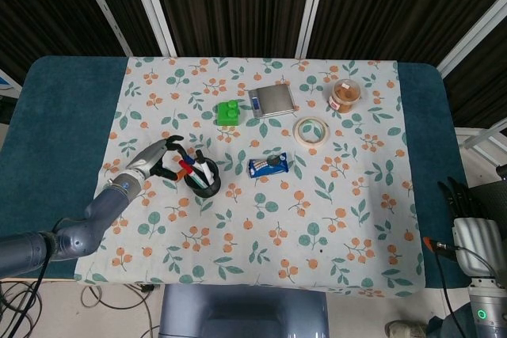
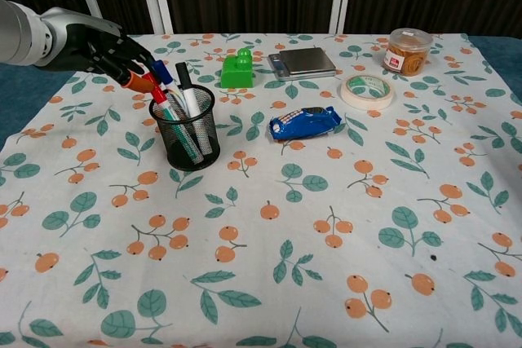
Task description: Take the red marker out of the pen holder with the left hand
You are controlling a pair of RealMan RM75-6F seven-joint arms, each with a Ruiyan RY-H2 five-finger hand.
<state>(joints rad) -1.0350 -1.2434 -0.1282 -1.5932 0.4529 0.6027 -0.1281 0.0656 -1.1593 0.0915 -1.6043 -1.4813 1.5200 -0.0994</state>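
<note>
A black mesh pen holder (image 1: 204, 185) (image 2: 190, 143) stands left of centre on the floral cloth and holds a red marker (image 1: 185, 169) (image 2: 160, 95), a blue one and a black one. My left hand (image 1: 154, 160) (image 2: 98, 45) reaches in from the left at the level of the marker tops. Its fingertips (image 2: 137, 81) sit against the red marker's cap, with thumb and fingers spread on either side. Whether they pinch the cap is unclear. The marker stays inside the holder. My right hand (image 1: 463, 203) hangs beyond the table's right edge, holding nothing.
Behind the holder stand a green block (image 1: 228, 112) (image 2: 237, 69) and a small scale (image 1: 272, 100). A tape roll (image 1: 309, 130), a blue snack packet (image 1: 268, 165) and a jar (image 1: 345, 94) lie to the right.
</note>
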